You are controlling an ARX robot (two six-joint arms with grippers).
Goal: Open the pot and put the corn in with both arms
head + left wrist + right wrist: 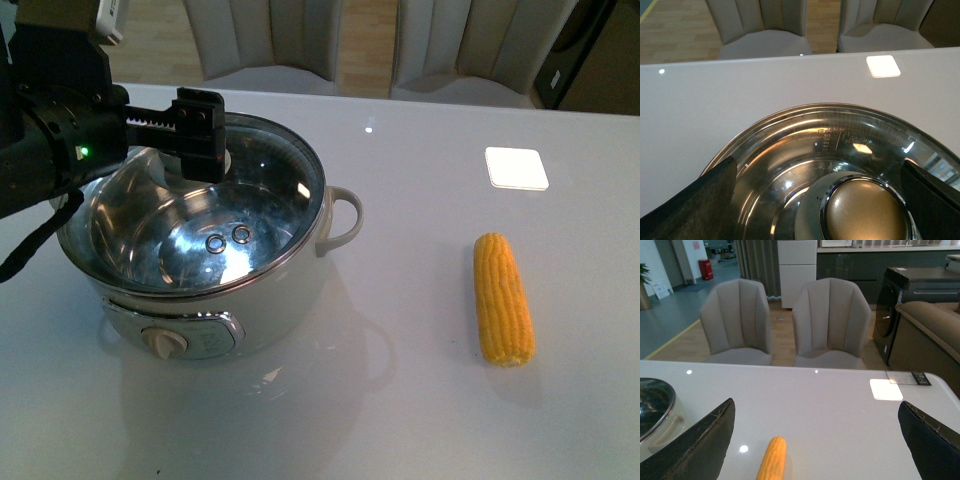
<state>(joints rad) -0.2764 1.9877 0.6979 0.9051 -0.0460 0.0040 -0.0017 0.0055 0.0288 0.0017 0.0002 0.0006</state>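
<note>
Pot: the large round cream-white electric pot (290, 300) has a smooth, glossy wall; its inner bowl is mirror-bright polished steel.
Panel: the silvery dial panel (205, 335) at the pot's 6 o'clock is shiny, with a cream plastic-looking dial.
Lid: the clear glass lid with steel rim (805, 135) is glossy and full of reflections.
Knob: the round golden-metal knob (867, 210) has a satin top in a chromed collar.
Corn: the yellow-orange cob of corn (503, 298), at the pot's 3 o'clock, is matt and bumpy with kernel rows.
Table: the white tabletop (420, 400) is smooth and highly glossy, and mirrors the pot.
Pads: the left gripper (205, 150) has black pads (695, 205) that are matt, grainy and rough-edged.
Chairs: the grey upholstered chairs (737, 315) are matt, with stitched channels.
Floor: the wooden plank floor (675, 30) has a soft sheen.
</note>
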